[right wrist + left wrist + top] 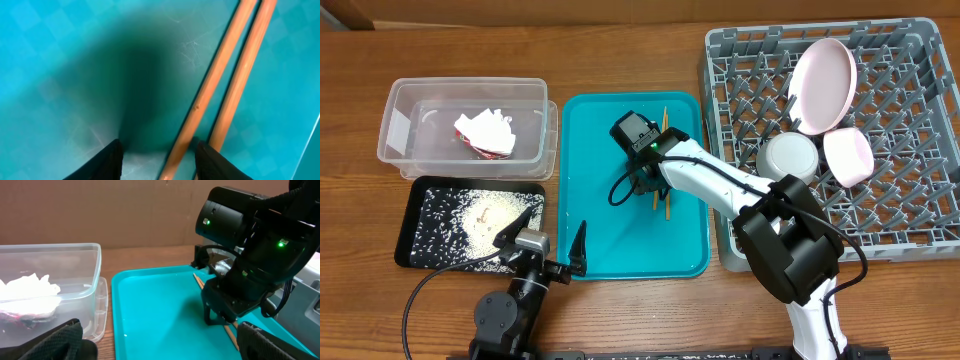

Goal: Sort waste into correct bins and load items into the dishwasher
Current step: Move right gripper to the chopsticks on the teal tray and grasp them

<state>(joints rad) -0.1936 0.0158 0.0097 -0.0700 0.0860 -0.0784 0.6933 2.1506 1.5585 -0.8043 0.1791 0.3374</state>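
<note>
Two wooden chopsticks [666,130] lie on the teal tray [600,140], partly under my right arm. My right gripper [655,192] is open and points down at the tray. In the right wrist view its fingers [160,162] straddle one chopstick [215,80]; the other [245,75] lies just outside the right finger. My left gripper [555,245] is open and empty at the tray's front left corner. The plate [823,85], white bowl [790,157] and pink bowl [848,157] stand in the grey dish rack [910,200]. No white cup shows.
The clear tub [410,135] at back left holds crumpled white paper with red [485,133], also in the left wrist view [30,297]. The black tray [420,215] in front of it holds rice grains [485,215]. The left wrist view shows the right gripper [220,317] on the chopsticks [200,282].
</note>
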